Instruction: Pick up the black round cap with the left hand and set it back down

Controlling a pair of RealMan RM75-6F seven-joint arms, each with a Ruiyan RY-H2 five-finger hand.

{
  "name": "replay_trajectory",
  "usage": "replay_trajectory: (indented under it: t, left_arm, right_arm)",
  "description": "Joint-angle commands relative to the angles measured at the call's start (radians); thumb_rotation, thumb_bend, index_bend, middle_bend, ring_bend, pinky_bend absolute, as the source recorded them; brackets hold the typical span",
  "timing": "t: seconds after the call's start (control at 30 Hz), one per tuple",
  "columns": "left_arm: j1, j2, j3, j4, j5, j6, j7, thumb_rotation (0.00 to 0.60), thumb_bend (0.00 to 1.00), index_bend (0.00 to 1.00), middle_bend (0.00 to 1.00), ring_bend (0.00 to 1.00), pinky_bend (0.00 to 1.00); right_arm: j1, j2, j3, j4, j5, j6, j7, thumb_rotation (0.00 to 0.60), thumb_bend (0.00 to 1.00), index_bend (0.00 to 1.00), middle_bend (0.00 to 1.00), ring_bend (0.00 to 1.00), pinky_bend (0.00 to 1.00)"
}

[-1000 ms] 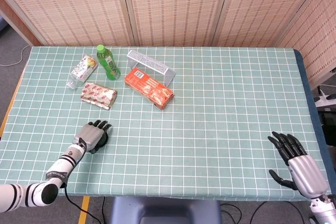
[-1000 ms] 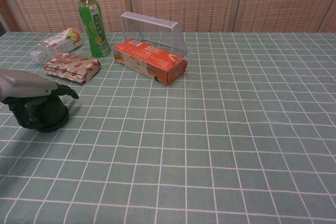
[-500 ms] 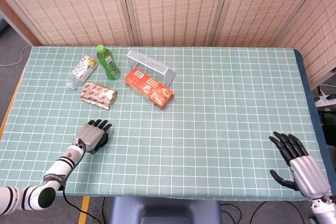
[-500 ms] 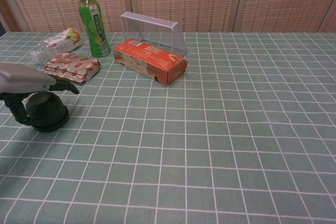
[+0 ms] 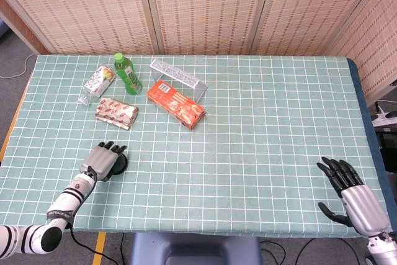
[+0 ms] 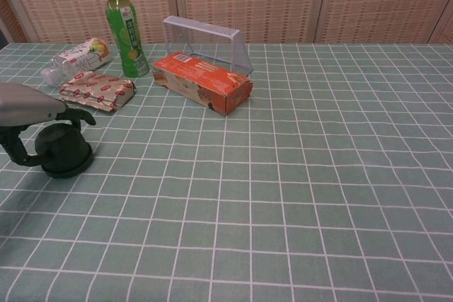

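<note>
The left robot hand [image 6: 28, 114] hovers over the black round cap [image 6: 64, 152], fingers spread.

A rectangular table [image 5: 260, 153] stands covered in a green cloth [image 5: 273, 110] with a white grid pattern. Behind it runs a wall of woven, tan panels [image 5: 205, 4] set in pale frames [image 5: 147, 4]. Grey floor [image 5: 15, 60] shows at the left, crossed by a white cable [image 5: 18, 71]. At the right edge, a white power strip [image 5: 386, 116] lies on the floor. Lighting is even and soft.

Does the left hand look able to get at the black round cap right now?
Probably yes: the left hand sits right over the black round cap, fingers spread around it, and nothing stands between them.
</note>
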Motion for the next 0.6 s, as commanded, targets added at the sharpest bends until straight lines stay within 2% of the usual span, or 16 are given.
replay_trajectory:
  t: [0.03, 0.1, 0.27, 0.6]
  left_arm:
    - [0.005, -0.005, -0.004, 0.004, 0.01, 0.004, -0.003, 0.6, 0.39, 0.15, 0.24, 0.16, 0.26]
    - [0.015, -0.012, -0.011, 0.012, 0.034, 0.013, -0.017, 0.6, 0.38, 0.2, 0.29, 0.2, 0.3]
    - [0.046, -0.035, -0.02, 0.047, 0.114, 0.047, -0.043, 0.6, 0.37, 0.41, 0.47, 0.33, 0.4]
    - [0.058, -0.005, -0.052, 0.017, 0.14, 0.021, -0.086, 0.6, 0.37, 0.48, 0.54, 0.4, 0.42]
  right_arm:
    - [-0.001, -0.001, 0.001, 0.003, -0.002, 0.003, 0.002, 0.6, 0.22, 0.0, 0.0, 0.0, 0.0]
    - [-0.001, 0.0, 0.0, 0.003, -0.001, 0.002, 0.005, 0.6, 0.22, 0.0, 0.0, 0.0, 0.0]
    - [0.001, 0.003, -0.003, 0.003, -0.005, -0.001, 0.012, 0.6, 0.22, 0.0, 0.0, 0.0, 0.0]
    - [-0.002, -0.002, 0.002, 0.007, -0.005, 0.013, 0.011, 0.6, 0.22, 0.0, 0.0, 0.0, 0.0]
